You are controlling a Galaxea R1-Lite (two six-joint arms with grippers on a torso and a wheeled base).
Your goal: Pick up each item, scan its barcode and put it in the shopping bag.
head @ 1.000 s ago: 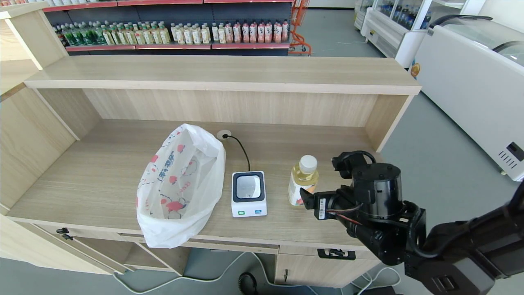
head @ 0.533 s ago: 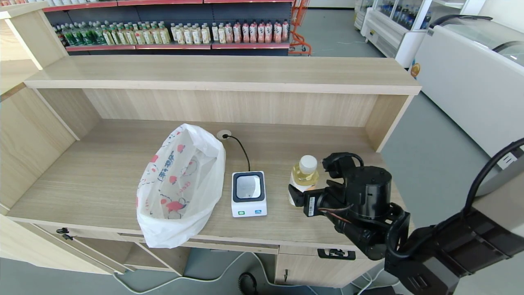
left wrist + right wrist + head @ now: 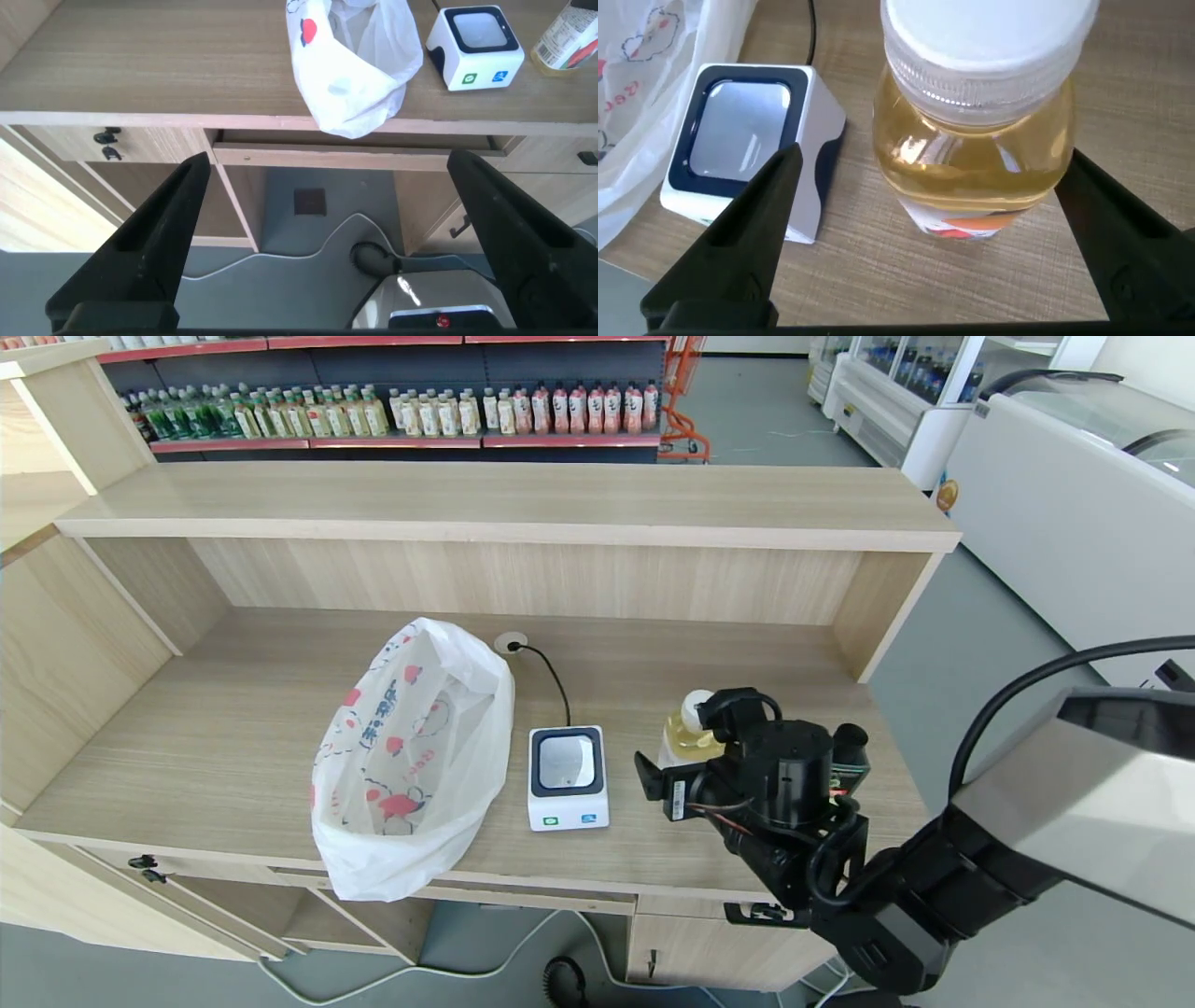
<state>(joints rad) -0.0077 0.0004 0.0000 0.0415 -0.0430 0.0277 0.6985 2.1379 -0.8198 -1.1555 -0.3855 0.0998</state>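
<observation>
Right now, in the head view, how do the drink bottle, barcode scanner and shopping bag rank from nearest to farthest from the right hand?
1. Drink bottle, standing inside the open right hand.
2. Barcode scanner, just to the bottle's left.
3. Shopping bag, farthest left, beyond the scanner.

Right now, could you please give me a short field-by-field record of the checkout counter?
Bottle: upright on the counter, right of the scanner, cap on.
Scanner: white box, window up, between bag and bottle.
Bag: open plastic, left of the scanner, overhanging the counter's front edge.
Right gripper: open, fingers either side of the bottle, not closed on it.
Left gripper: open, raised in front of the counter, holding nothing.
Progress: bottle not yet lifted.
</observation>
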